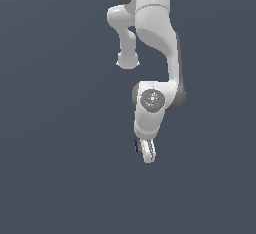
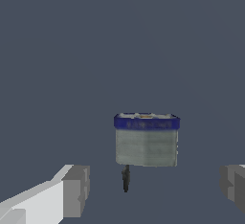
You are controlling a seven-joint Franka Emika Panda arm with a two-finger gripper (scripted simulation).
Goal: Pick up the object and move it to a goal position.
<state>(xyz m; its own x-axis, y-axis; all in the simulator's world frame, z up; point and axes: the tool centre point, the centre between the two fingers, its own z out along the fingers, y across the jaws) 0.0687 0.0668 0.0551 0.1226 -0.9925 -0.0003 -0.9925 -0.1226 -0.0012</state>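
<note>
The object [image 2: 146, 140] is a small grey block with a dark blue edge and a short black stub. In the wrist view it lies on the dark floor between and beyond my two grey fingertips [image 2: 76, 190], touching neither. My gripper [image 2: 155, 189] is open with the jaws wide apart. In the exterior view the white gripper [image 1: 148, 153] points down at the floor and hides most of the object; only a thin dark blue sliver [image 1: 135, 146] shows at the exterior view's left of the hand.
A flat dark grey-blue floor [image 1: 55, 178] spreads all around. The white arm [image 1: 160, 43] rises toward the top of the exterior view. No goal marker shows.
</note>
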